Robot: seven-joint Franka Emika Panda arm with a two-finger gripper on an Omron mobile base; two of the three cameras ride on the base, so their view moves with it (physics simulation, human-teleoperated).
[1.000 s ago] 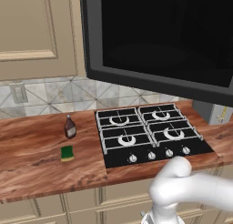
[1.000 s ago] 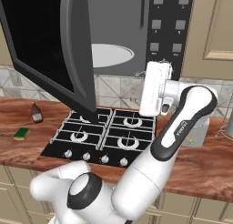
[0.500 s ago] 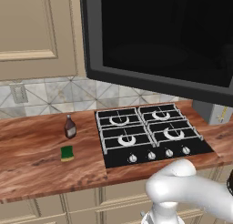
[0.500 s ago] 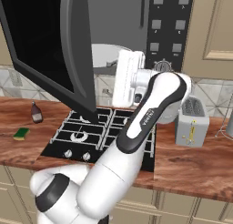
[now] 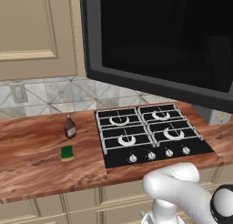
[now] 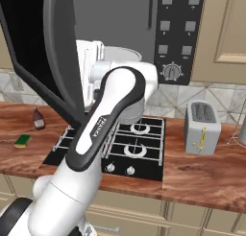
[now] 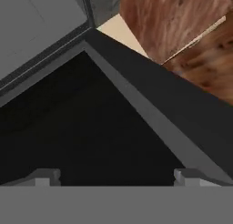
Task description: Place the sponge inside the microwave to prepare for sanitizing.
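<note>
One green-and-yellow rectangular sponge point(image 5: 67, 153), lower left, on wooden counter point(image 5: 32, 159). One brown bottle point(image 5: 69, 127) just above. One black microwave point(image 6: 175, 33), door swung open. One silver toaster point(image 6: 202, 128), right. Two-finger gripper point(image 7: 116, 175): fingers parted, empty.

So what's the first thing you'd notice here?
The big black microwave hangs over the stove with its dark door swung partly open. The white arm reaches up in front of it. Off on the wooden counter, a little green sponge sits by a brown bottle.
</note>
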